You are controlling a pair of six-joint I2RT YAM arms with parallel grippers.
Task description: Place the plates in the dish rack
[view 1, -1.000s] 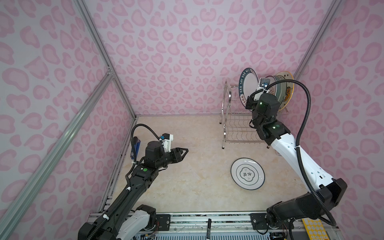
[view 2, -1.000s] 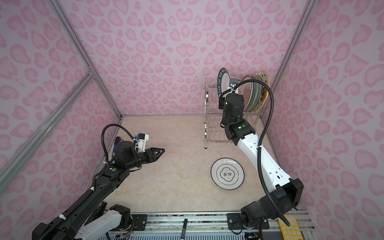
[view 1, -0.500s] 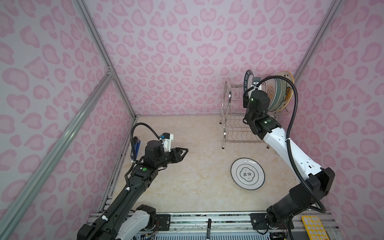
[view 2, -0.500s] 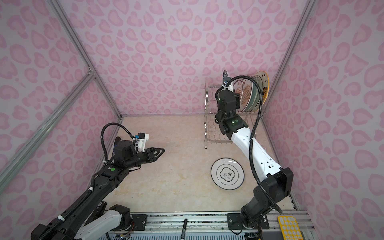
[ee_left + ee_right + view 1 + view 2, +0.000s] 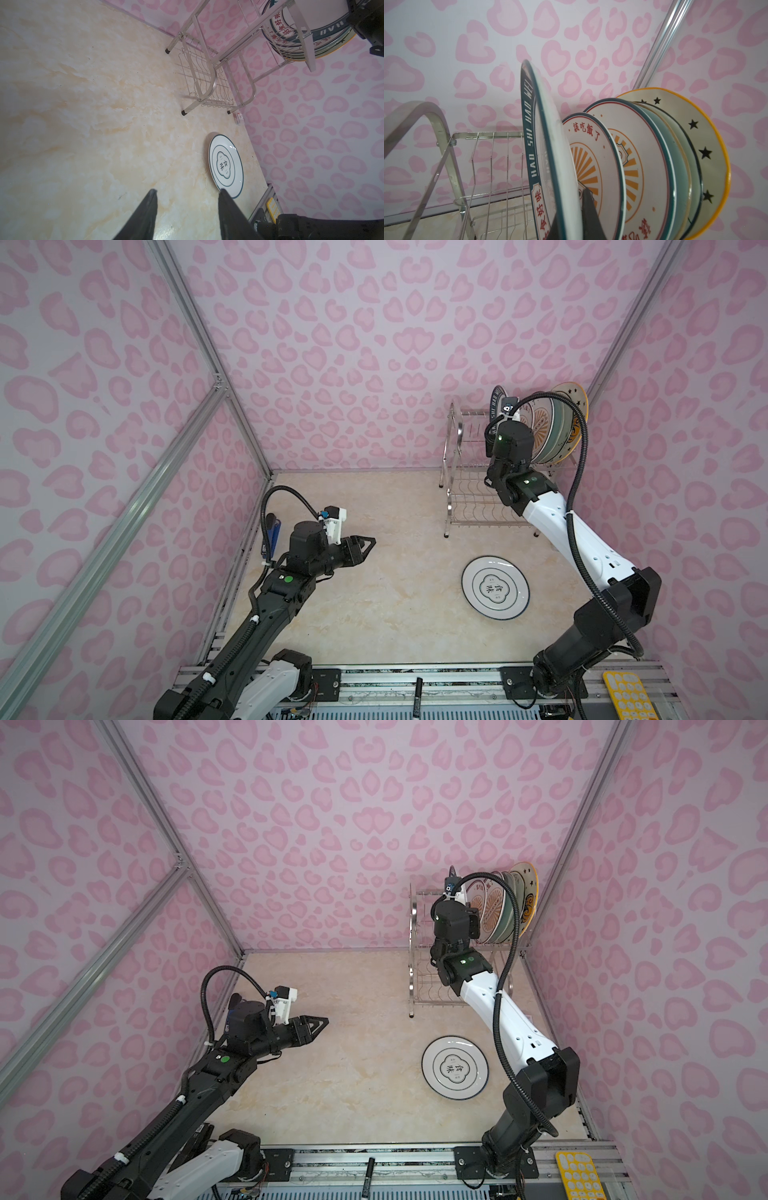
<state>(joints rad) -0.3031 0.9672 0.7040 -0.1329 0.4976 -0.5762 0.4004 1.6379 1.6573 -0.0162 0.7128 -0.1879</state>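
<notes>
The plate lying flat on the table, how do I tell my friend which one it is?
Find the shiny chrome dish rack at the back right of the table. In front of it one white plate lies flat. Unlike the plates standing in the rack, it has a flower-shaped emblem with two characters in the middle.

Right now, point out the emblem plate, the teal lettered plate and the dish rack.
emblem plate [image 5: 496,587]: in a top view, centre emblem.
teal lettered plate [image 5: 529,128]: right wrist view, lettered rim.
dish rack [image 5: 425,107]: right wrist view, looped end frame.
</notes>
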